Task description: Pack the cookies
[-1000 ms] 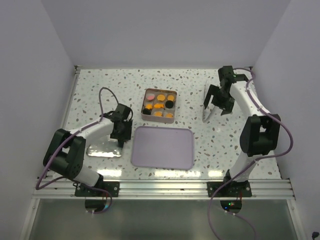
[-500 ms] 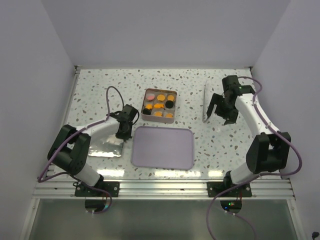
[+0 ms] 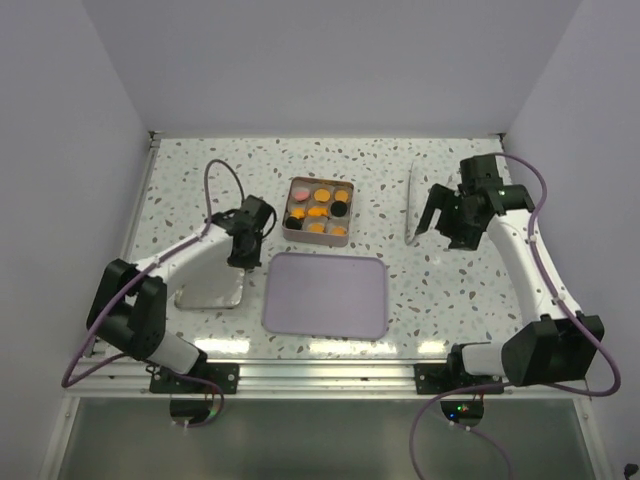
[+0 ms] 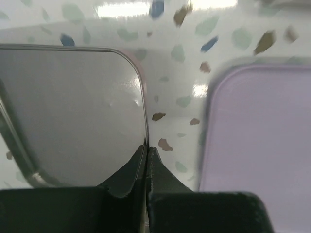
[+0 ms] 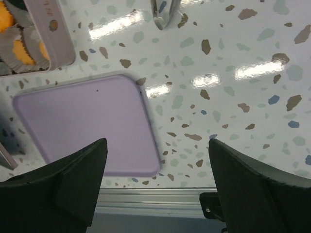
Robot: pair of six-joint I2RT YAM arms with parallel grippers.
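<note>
The cookies (image 3: 318, 211) sit in white paper cups inside the square metal tin (image 3: 318, 237): orange ones, a pink one and two black ones. The right wrist view catches orange cookies (image 5: 20, 49) in the tin (image 5: 53, 30) at its top left. My left gripper (image 3: 243, 264) is shut on the right edge of a flat silver tin lid (image 3: 208, 292) left of the lavender tray (image 3: 325, 293). In the left wrist view the jaws (image 4: 146, 148) pinch the lid (image 4: 73, 111) at its rim. My right gripper (image 3: 447, 226) hangs open above the table, its jaws (image 5: 158, 143) holding nothing.
Metal tongs (image 3: 411, 203) lie on the speckled table right of the tin, with their tip (image 5: 163, 12) in the right wrist view. The lavender tray (image 5: 82, 126) lies bare near the front. A metal rail (image 3: 330, 375) runs along the table's near edge.
My left gripper has closed on the lid's edge and shifted slightly toward the tin. My right arm has risen a little, near the tongs, still open.
</note>
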